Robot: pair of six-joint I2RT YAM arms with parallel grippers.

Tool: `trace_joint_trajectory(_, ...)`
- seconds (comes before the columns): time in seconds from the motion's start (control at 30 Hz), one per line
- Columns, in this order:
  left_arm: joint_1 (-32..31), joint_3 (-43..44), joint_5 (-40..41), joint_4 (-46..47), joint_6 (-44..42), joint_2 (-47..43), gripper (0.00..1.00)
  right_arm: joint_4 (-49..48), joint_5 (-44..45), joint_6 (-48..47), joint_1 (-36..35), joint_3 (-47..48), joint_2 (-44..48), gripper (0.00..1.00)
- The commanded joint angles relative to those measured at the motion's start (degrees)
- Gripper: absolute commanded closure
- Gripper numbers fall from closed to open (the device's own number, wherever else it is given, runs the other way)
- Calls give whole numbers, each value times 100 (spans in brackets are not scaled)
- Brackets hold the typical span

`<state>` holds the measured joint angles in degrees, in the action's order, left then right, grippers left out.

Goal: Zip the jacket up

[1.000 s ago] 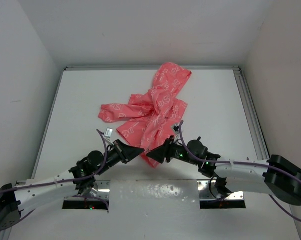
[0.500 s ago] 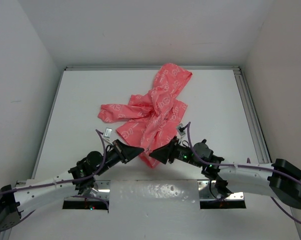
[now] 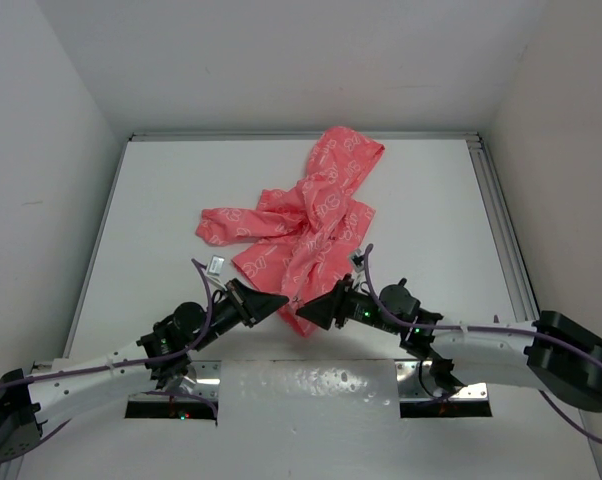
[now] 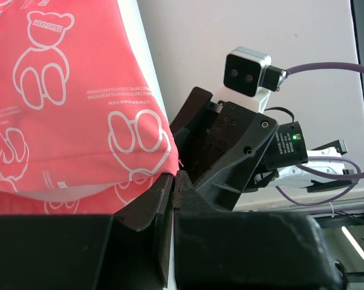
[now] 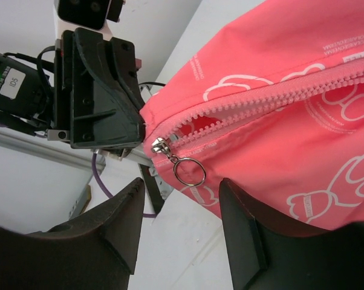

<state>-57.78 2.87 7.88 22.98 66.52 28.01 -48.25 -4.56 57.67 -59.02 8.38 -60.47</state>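
Note:
The coral-pink jacket (image 3: pixel 311 220) lies crumpled in the middle of the table, hood toward the back. My left gripper (image 3: pixel 283 302) is shut, pinching the jacket's near hem corner (image 4: pixel 164 158) at its fingertips (image 4: pixel 173 181). My right gripper (image 3: pixel 301 313) is open and faces it closely. In the right wrist view the zipper slider (image 5: pixel 159 147) sits at the bottom end of the partly open teeth (image 5: pixel 242 112). Its metal pull ring (image 5: pixel 189 172) hangs just beyond the open right gripper (image 5: pixel 182 181), untouched. The left gripper (image 5: pixel 103 90) shows behind the corner.
A small white camera is mounted on my left arm's wrist. White walls enclose the table (image 3: pixel 431 200) on three sides. A metal rail (image 3: pixel 501 220) runs along the right edge. The arm bases stand at the near edge.
My right arm shifted slightly back and then forward again toward the jacket's corner. The left gripper and the jacket have stayed in place.

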Motion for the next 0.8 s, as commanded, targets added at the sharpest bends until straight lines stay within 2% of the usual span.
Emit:
trace_joint_trajectory(0.0,-14,-1333,-50,417,115,-59,100,-518,-107,25,-4,225,-140,48)
trace_joint_trajectory(0.37,-14,-1333,-76,356,124,-85,100,-905,-45,-36,5,269,-290,48)
trace_joint_trajectory(0.77,-14,-1351,-6,277,115,-138,100,-774,-45,-63,-4,208,79,49)
